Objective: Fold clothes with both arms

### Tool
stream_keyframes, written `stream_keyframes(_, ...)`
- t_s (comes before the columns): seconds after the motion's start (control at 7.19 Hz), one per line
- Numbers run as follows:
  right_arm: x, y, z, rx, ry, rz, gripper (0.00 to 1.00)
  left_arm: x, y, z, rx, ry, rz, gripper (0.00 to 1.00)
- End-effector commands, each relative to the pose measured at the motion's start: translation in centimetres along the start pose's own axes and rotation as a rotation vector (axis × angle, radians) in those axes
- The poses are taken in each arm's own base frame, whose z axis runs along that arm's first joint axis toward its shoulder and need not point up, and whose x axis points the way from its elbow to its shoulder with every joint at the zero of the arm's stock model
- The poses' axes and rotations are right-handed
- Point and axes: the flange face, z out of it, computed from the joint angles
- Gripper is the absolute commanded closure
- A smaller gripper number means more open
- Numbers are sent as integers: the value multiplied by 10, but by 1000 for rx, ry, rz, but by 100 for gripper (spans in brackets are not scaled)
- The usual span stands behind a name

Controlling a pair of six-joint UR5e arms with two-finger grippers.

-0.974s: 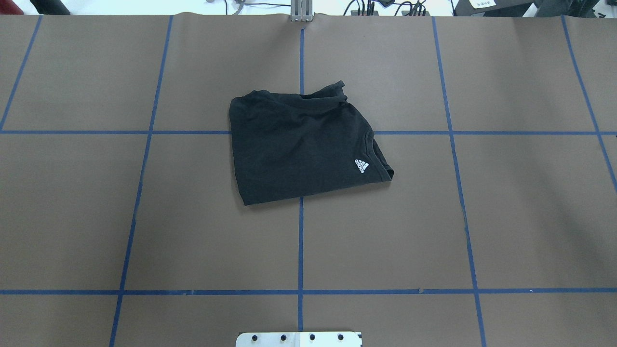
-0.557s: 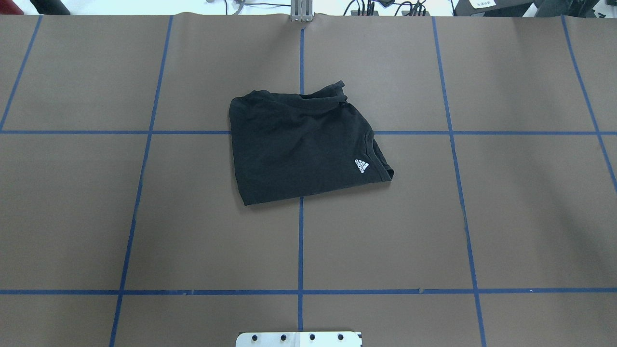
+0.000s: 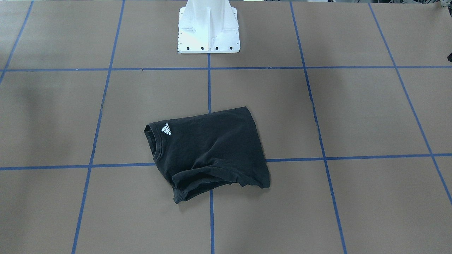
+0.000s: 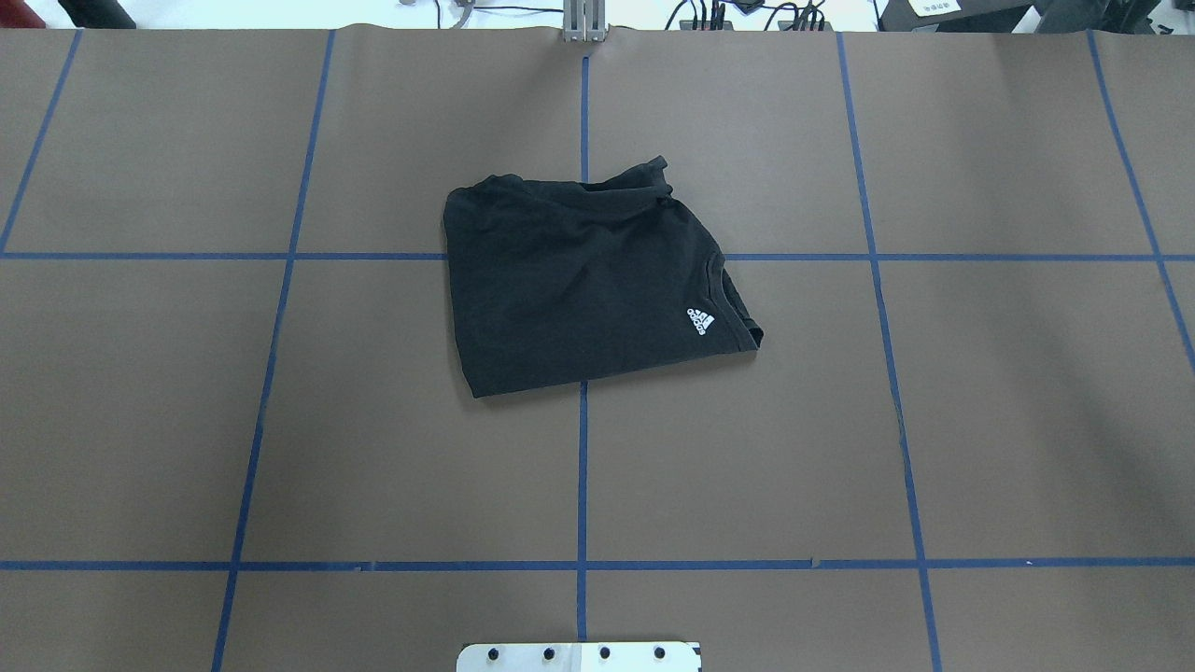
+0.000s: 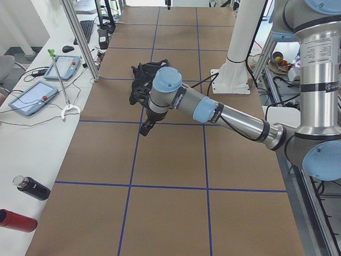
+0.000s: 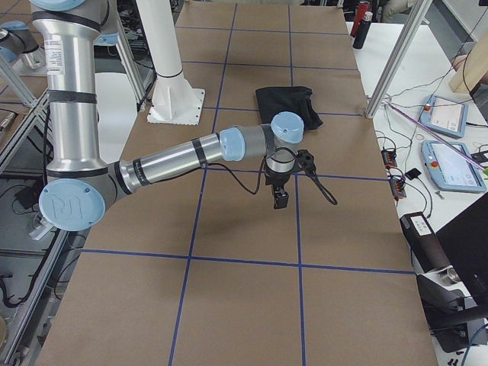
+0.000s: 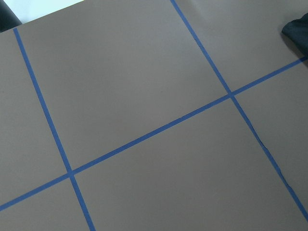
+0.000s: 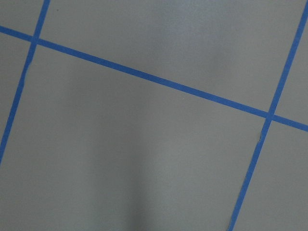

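Between the left tool (image 5: 145, 128) and the right tool (image 6: 280, 200), well apart from both: shirt (image 4: 579, 285), flat on the tabletop (image 4: 233, 420), folded down to a compact packet with the white logo (image 4: 700, 321) up. Each tool hanging over bare tabletop, pointed down, nothing visible in its grip; released or clenched, cannot tell from the side views alone. Judged as the close of the folding, or a pause ahead of one last tidy: bunched along the packet's edge farthest from the pedestal (image 3: 208, 26), a hem end poking out, tidier on the other sides. Next move, if any, calls for bringing both tools inward from opposite sides, coming down on that loose edge together, and tucking or pressing it without dragging the layers below. Plenty of open room around each tool: only blue tape lines (image 4: 583, 467) beneath, and bare surface from tool to shirt. Worth minding, beyond each tool on the side away from the pedestal: tabletop edge, upright posts (image 5: 80, 40), then a bench (image 5: 21, 138) with tablets (image 5: 32, 98) and bottles (image 5: 32, 188).
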Motion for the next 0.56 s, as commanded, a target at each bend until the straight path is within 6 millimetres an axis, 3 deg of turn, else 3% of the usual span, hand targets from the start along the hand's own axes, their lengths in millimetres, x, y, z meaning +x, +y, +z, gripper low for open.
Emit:
stream_keyframes(0.0,1,0,0,0,12,-6,0,0,0,1,2,-2,5,1)
stream_keyframes(0.42,1,0,0,0,13,-4,0,2,-1,-1,6,-2,11,1)
